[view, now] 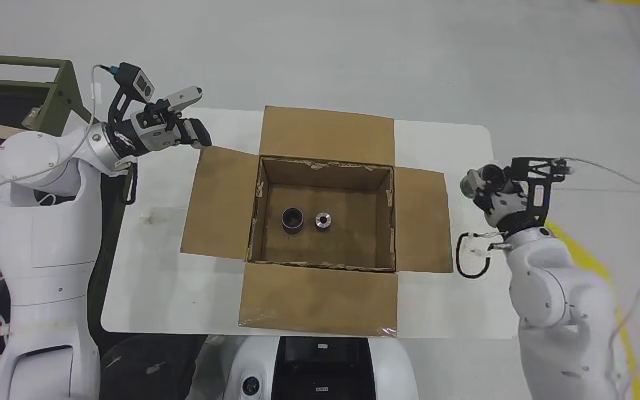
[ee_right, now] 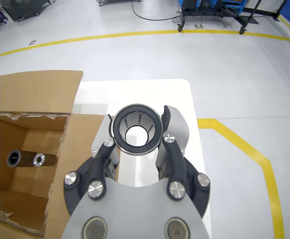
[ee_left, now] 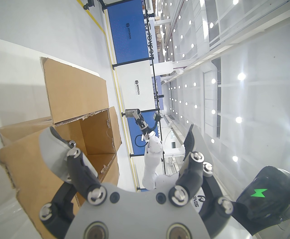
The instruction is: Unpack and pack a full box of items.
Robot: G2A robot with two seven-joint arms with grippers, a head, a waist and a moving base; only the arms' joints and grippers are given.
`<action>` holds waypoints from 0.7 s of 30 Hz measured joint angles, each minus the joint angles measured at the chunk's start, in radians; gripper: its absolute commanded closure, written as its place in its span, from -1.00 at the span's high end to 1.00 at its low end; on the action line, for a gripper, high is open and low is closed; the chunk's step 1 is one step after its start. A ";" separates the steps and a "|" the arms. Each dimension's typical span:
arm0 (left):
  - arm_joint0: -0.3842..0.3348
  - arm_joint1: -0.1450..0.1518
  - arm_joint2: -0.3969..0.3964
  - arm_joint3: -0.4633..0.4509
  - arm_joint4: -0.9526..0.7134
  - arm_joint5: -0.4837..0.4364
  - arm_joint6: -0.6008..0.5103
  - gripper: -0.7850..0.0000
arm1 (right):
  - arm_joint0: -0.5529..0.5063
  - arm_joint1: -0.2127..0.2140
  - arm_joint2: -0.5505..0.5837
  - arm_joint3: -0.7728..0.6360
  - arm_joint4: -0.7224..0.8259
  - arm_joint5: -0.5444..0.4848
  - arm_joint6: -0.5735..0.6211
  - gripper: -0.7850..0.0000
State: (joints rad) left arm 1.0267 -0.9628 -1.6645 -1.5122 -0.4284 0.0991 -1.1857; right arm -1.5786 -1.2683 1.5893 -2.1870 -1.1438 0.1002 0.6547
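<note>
A white table [view: 160,260] is standing on a pale grey floor, and an open cardboard box [view: 320,300] is sitting in the middle of it with all four flaps spread flat. Yellow lines [ee_right: 249,147] are running across the floor past the table's corner, beyond the right gripper [ee_right: 137,126], and a dark wheeled cart [ee_right: 215,13] is standing farther off. Blue and white panels [ee_left: 133,88] and rows of ceiling lights are showing past the left gripper [ee_left: 120,131].

The right gripper is holding a hollow metal bearing [ee_right: 138,117], its fingers closed against the sides, above the bare table just outside the box's nearest flap. The right wrist view is looking straight through the bearing's bore; from the top view it is reading as a small grey cylinder.

The left gripper is hanging wide open and empty, above the table just off the box's opposite flap.

Inside the box, a dark tube [view: 293,219] and a silver-ended tube [view: 323,220] are standing upright side by side, well apart from both grippers.
</note>
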 measured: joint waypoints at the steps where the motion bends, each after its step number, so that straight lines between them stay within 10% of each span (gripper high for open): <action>1: 0.000 0.000 0.000 0.000 0.000 0.000 0.000 1.00 | 0.000 0.000 -0.009 -0.012 -0.003 -0.005 0.003 -1.00; 21: 0.000 0.000 0.000 0.000 0.000 0.000 0.000 1.00 | 0.025 -0.012 -0.416 -0.105 -0.277 -0.050 0.045 -1.00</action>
State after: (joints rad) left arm 1.0267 -0.9628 -1.6645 -1.5122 -0.4284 0.0991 -1.1857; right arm -1.5532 -1.2801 1.1735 -2.2922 -1.4212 0.0505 0.6996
